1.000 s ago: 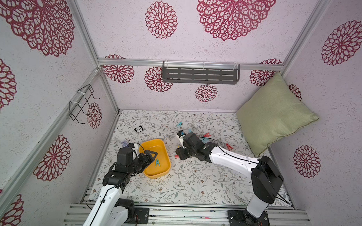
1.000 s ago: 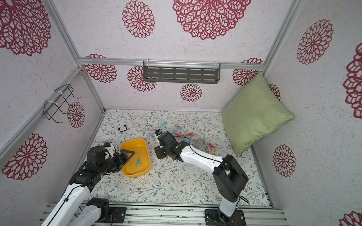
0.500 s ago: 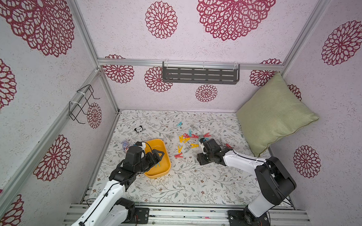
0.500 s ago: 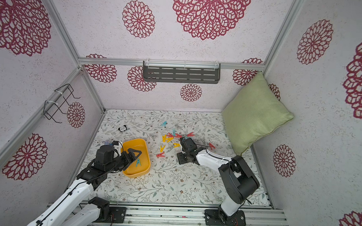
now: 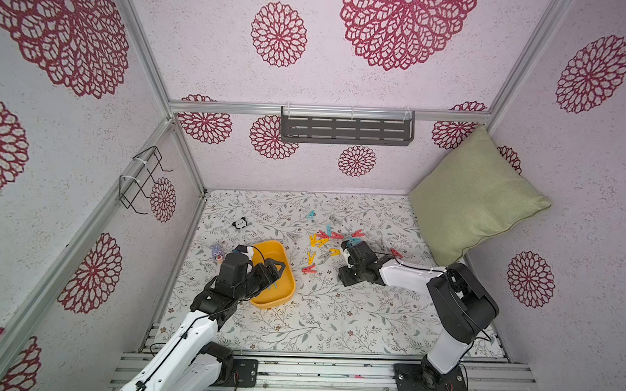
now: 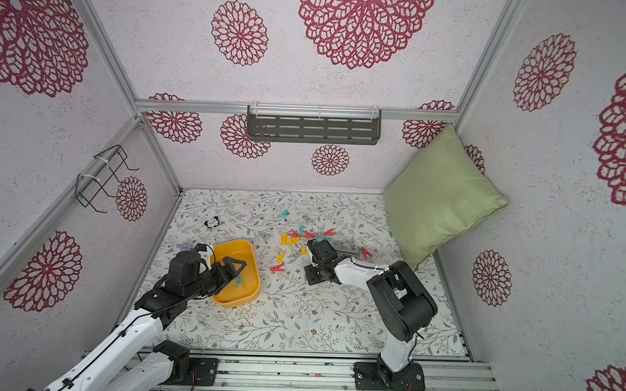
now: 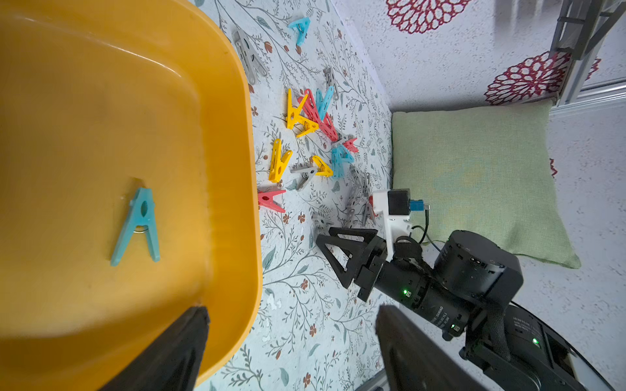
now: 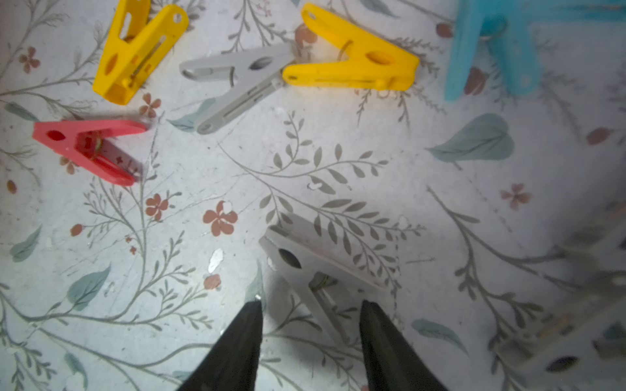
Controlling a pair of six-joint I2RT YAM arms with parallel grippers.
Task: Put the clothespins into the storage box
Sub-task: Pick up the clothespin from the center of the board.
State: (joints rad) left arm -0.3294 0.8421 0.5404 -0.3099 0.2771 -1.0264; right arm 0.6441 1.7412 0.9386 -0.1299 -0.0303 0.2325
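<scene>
inside the storage box (image 7: 223,142) lies one teal clothespin (image 7: 137,223), flat on the bottom and the only one there. out on the flowered tabletop (image 5: 335,322) the other clothespins (image 5: 311,257) are scattered between the box and one green cushion (image 5: 472,198): four yellow, five red, at least three teal. the grey ones fade into the pale pattern and overlap, so their number cannot be told for sure.

two arms, two pincers. the left pincer (image 7: 291,308) hangs over the box, fingers spread wide with nothing between them. the right pincer (image 8: 311,303) is down at the tabletop, its fingers parted on either side of a grey clothespin (image 8: 315,267) — a gap shows beside one finger, so it straddles the pin without pinching it.

in both top views the right wrist covers that pin and part of the heap. in the right wrist view a teal pin is cut off at the frame's edge and the grey ones at the side are blurred.

one panda toy (image 5: 239,223) sits beyond the box near the left wall. one purple plush figure (image 5: 215,252) is just beside the left arm, partly hidden by it. a dark slotted shelf (image 5: 346,130) and a wire rack (image 5: 143,183) hang on the walls.
</scene>
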